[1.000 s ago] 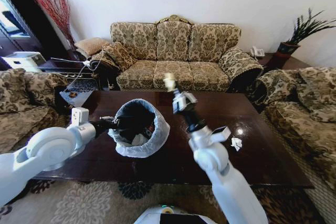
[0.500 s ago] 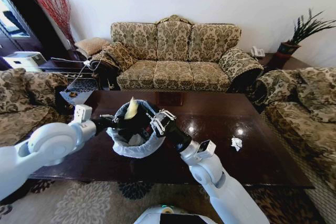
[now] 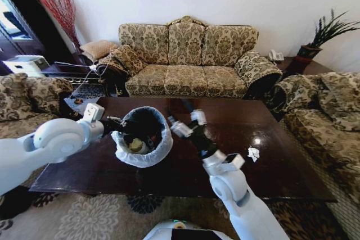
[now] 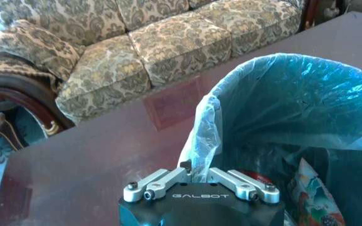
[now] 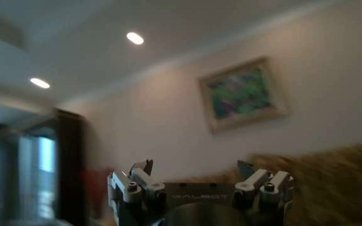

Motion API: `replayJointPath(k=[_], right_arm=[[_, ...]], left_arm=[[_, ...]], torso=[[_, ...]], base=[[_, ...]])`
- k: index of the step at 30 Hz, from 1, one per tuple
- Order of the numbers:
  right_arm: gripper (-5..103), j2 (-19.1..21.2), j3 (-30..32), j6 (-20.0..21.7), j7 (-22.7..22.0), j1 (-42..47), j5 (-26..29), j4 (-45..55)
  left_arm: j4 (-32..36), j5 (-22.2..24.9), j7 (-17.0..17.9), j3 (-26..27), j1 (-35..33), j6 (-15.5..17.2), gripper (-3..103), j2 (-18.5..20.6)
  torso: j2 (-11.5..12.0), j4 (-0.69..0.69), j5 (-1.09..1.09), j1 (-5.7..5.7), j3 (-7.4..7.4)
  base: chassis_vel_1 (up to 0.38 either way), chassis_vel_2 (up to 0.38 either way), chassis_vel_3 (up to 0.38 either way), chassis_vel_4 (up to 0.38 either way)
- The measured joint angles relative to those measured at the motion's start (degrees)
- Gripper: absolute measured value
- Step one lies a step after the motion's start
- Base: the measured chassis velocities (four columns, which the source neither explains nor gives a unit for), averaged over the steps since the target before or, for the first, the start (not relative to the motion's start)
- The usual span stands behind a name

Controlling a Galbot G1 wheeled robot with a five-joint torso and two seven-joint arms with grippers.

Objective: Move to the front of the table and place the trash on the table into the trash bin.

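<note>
Yellowish scrap point(image 3: 135, 145) dropped (right end effector point(image 3: 186, 123) opened).

Trash bin point(image 3: 142, 137): on tabletop point(image 3: 281, 167), yellowish scrap point(image 3: 135, 146) inside.
Left gripper point(image 3: 126, 125): at bin rim.
Right gripper point(image 3: 185, 123): jaws spread, beside bin.
Crumpled wrapper point(image 3: 253, 153): on tabletop, well apart.

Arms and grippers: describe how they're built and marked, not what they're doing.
Both arms have glossy white rounded shells that narrow to black forearm sections. The left gripper has a black body, silver metal finger links with screws, and grey GALBOT lettering. The right gripper is the same build: black body, silver links.
</note>
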State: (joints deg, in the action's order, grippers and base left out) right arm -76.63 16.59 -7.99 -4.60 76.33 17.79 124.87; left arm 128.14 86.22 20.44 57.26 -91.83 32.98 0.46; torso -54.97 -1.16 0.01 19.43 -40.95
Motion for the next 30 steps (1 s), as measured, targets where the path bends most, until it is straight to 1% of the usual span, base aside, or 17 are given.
replayJointPath(k=[2,3,4,5,7,9,10,11,14,15,19,21,23,25,28,29,30], right_arm=[[97,-0.59,7.10,2.39,-3.71,4.59,2.76,-3.90],[99,-0.57,9.88,2.69,-5.35,6.57,5.29,-6.48],[99,-0.57,9.88,2.69,-5.35,6.57,5.29,-6.48],[100,-0.42,11.77,2.72,-7.00,7.71,6.94,-9.24],[100,-0.33,12.19,2.67,-7.63,7.88,7.29,-10.23],[100,0.05,13.72,1.94,-10.07,7.67,8.11,-14.73],[100,0.62,14.18,1.53,-11.42,6.83,8.35,-17.47],[100,0.62,14.18,1.53,-11.42,6.83,8.35,-17.47],[100,2.07,15.70,1.03,-12.40,4.75,8.54,-22.69],[100,2.07,15.70,1.03,-12.40,4.75,8.54,-22.69],[100,2.05,17.05,0.68,-12.30,2.36,7.47,-28.16],[100,2.06,17.41,0.50,-12.03,1.12,6.81,-30.86],[100,2.14,17.41,0.64,-11.90,0.64,6.74,-31.81],[100,2.20,17.32,1.12,-10.77,-0.80,6.64,-34.42],[101,2.32,16.83,1.23,-9.33,-1.63,6.73,-36.09],[96,2.34,16.45,1.31,-8.62,-2.13,6.74,-36.79],[96,2.34,16.45,1.31,-8.62,-2.13,6.74,-36.79]], left_arm=[[-0.02,0.33,-0.05,-0.17,0.46,-0.02,0,0.08],[0.27,0.35,-0.05,-0.39,0.46,-0.09,0,-0.06],[0.27,0.35,-0.05,-0.39,0.46,-0.09,0,-0.06],[0.75,0.32,-0.06,-0.62,0.26,-0.15,0,-0.35],[0.86,0.31,-0.08,-0.67,0.18,-0.17,0,-0.43],[1.34,0.10,-0.07,-0.74,-0.25,-0.33,0,-0.94],[1.52,0.02,-0.04,-0.75,-0.32,-0.38,0,-1.19],[1.52,0.02,-0.04,-0.75,-0.32,-0.38,0,-1.19],[1.77,-0.03,0.11,-0.74,-0.49,-0.43,0,-2.10],[1.77,-0.03,0.11,-0.74,-0.49,-0.43,0,-2.10],[2.03,-0.66,0.14,-0.73,-1.22,-0.66,0,-3.09],[2.06,-0.84,0.08,-0.69,-1.44,-0.78,0,-3.44],[2.04,-0.91,0.04,-0.67,-1.50,-0.90,0,-3.54],[2.03,-1.01,-0.03,-0.66,-1.57,-1.18,0,-3.73],[1.96,-1.03,-0.06,-0.66,-1.63,-1.32,0,-3.89],[1.91,-1.06,-0.02,-0.66,-1.65,-1.36,0,-4.03],[1.91,-1.06,-0.02,-0.66,-1.65,-1.36,0,-4.03]], torso=[[0.00,0.02,0.00,0.00,0.00],[0.00,0.03,0.01,0.00,0.00],[0.00,0.03,0.01,0.00,0.00],[0.00,0.03,0.01,0.00,0.00],[0.00,0.03,0.01,0.00,0.00],[0.00,0.02,-0.02,0.00,0.00],[0.00,0.00,0.00,0.00,0.00],[0.00,0.00,0.00,0.00,0.00],[0.00,-0.02,-0.02,0.00,0.00],[0.00,-0.02,-0.02,0.00,0.00],[0.00,0.00,-0.03,-0.01,0.00],[0.00,0.02,0.07,0.00,0.00],[0.00,0.04,0.08,0.01,-0.01],[0.00,0.05,0.01,0.00,0.00],[0.00,0.02,-0.01,0.00,-0.01],[0.00,0.00,-0.05,0.00,0.00],[0.00,0.00,-0.05,0.00,0.00]], base=[[0.000,0.000,0.000,0.000],[0.000,0.000,0.000,0.000],[0.000,0.000,0.000,0.000],[0.000,0.000,0.000,0.000],[0.000,0.000,0.000,0.000],[-0.012,-0.008,0.015,0.028],[-0.040,-0.040,0.056,0.056],[-0.040,-0.040,0.056,0.056],[-0.082,-0.089,0.095,0.106],[-0.128,-0.124,0.123,0.122],[-0.169,-0.148,0.151,0.139],[-0.142,-0.153,0.114,0.109],[-0.117,-0.109,0.046,0.086],[-0.075,-0.081,0.031,0.023],[-0.036,-0.021,0.011,0.011],[0.000,0.000,0.000,0.000],[0.000,0.000,0.000,0.000]])
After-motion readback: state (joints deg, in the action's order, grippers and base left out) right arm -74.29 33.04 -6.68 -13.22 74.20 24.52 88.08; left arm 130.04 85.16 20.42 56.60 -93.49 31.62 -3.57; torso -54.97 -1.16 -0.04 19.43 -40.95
